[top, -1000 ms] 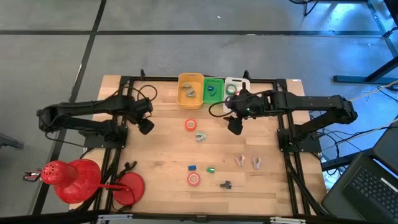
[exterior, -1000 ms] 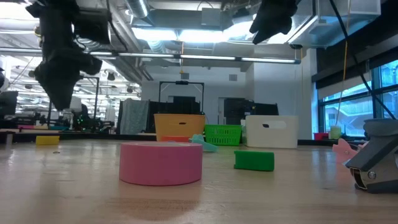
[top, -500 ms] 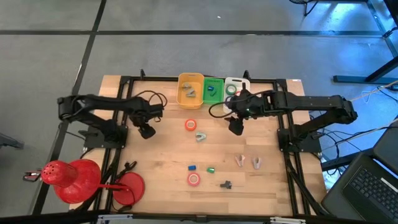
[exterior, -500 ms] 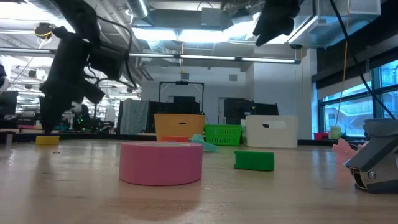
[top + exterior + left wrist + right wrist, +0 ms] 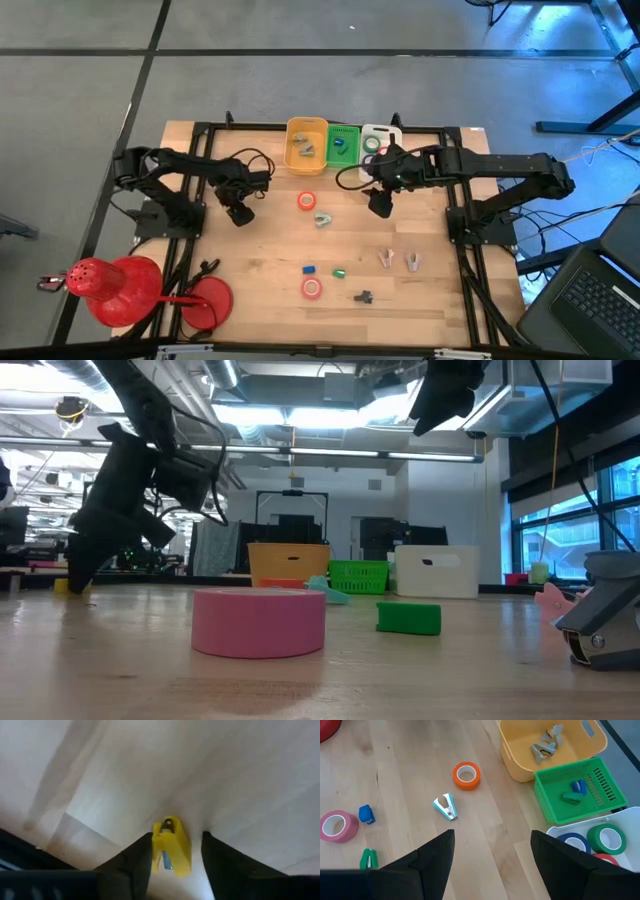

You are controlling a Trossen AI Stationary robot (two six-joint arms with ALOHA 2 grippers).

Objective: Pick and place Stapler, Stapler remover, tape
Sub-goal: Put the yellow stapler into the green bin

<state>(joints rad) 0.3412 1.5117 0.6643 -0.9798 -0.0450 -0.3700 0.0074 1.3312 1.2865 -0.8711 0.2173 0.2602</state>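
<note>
A small yellow stapler (image 5: 171,845) lies on the table's left part, also showing in the low view (image 5: 61,586). My left gripper (image 5: 173,855) is open and points steeply down, with one finger on each side of the stapler; in the high view the gripper (image 5: 240,214) hides it. My right gripper (image 5: 492,862) is open with nothing between its fingers, high over the table by the bins (image 5: 380,205). An orange tape roll (image 5: 466,775), a teal staple remover (image 5: 446,806), a pink tape roll (image 5: 337,826), a blue stapler (image 5: 365,813) and a green stapler (image 5: 368,859) lie on the table. My left gripper comes at the yellow stapler from above, fingers across its width. One finger (image 5: 142,854) stands right against the stapler's side (image 5: 156,845); whether it touches I cannot tell. A gap shows between the other finger (image 5: 212,855) and the stapler, which lies flat on the table.
At the far edge stand a yellow bin (image 5: 307,145) of staple removers, a green basket (image 5: 343,143) of staplers and a white bin (image 5: 378,138) of tape rolls. Two pale removers (image 5: 398,260) and a dark one (image 5: 363,296) lie near right. Red round things (image 5: 115,285) stand near left.
My left gripper has gone down toward the table and a little toward its near edge, tipping its fingers toward the left, and now stands over the yellow stapler. The arm has folded in toward the table.
</note>
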